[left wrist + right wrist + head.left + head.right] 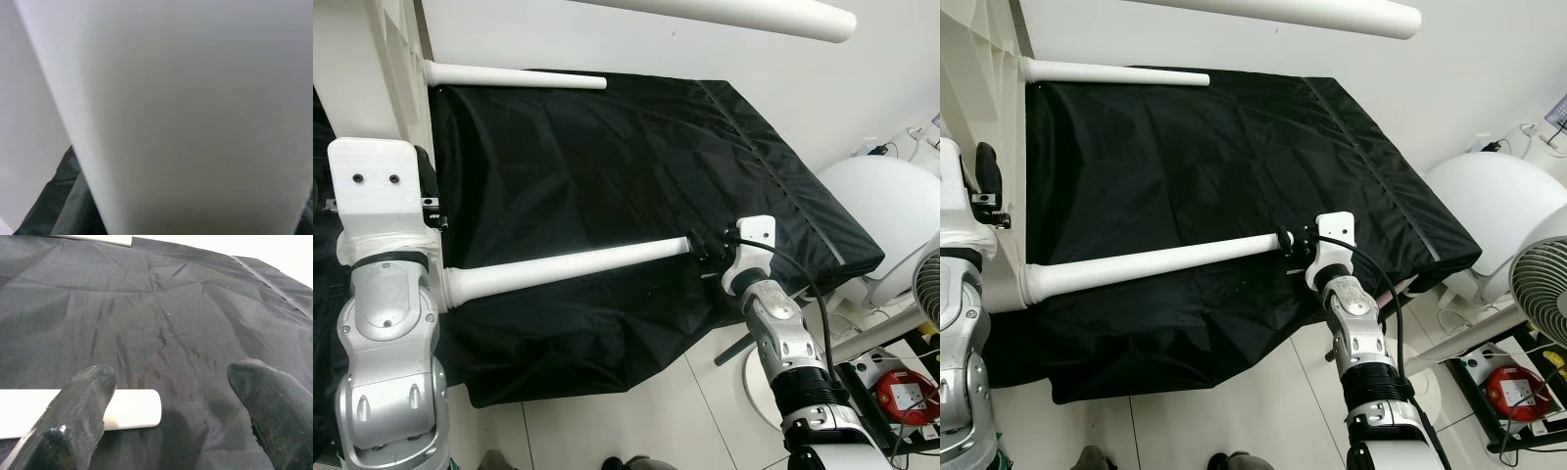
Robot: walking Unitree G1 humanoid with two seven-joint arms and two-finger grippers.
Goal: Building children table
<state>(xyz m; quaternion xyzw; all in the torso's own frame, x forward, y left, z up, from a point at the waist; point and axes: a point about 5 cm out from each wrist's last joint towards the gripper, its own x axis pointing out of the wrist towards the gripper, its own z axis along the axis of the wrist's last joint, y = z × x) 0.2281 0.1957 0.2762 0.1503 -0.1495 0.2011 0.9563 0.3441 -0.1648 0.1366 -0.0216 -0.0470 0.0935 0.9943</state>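
Over a black fabric sheet (636,186) draped across a raised surface, a child-size white table lies on its side — its tabletop (372,69) standing on edge at the robot's left, three round white legs jutting out level to the right. The right pincer (705,247) sits at the free tip of the nearest leg (568,265), its two black fingers (73,416) spread wide, one beside the leg's rounded end and the other well clear over bare cloth; nothing is gripped. A second leg (514,76) sticks out farther back, and a third (744,12) crosses the top of the head views. The left arm (386,343) is raised against the tabletop's edge, and whether the left pincer (429,191) is closed on it cannot be told — its wrist camera is pressed up to a blank white panel. The legs look like smooth, rigid, painted or plastic tubes, probably light but slick, so a hold near the tip would likely slip and give leverage against the joint. A grip closer to the flared collar (460,285) at the base would seem surer for twisting or steadying.
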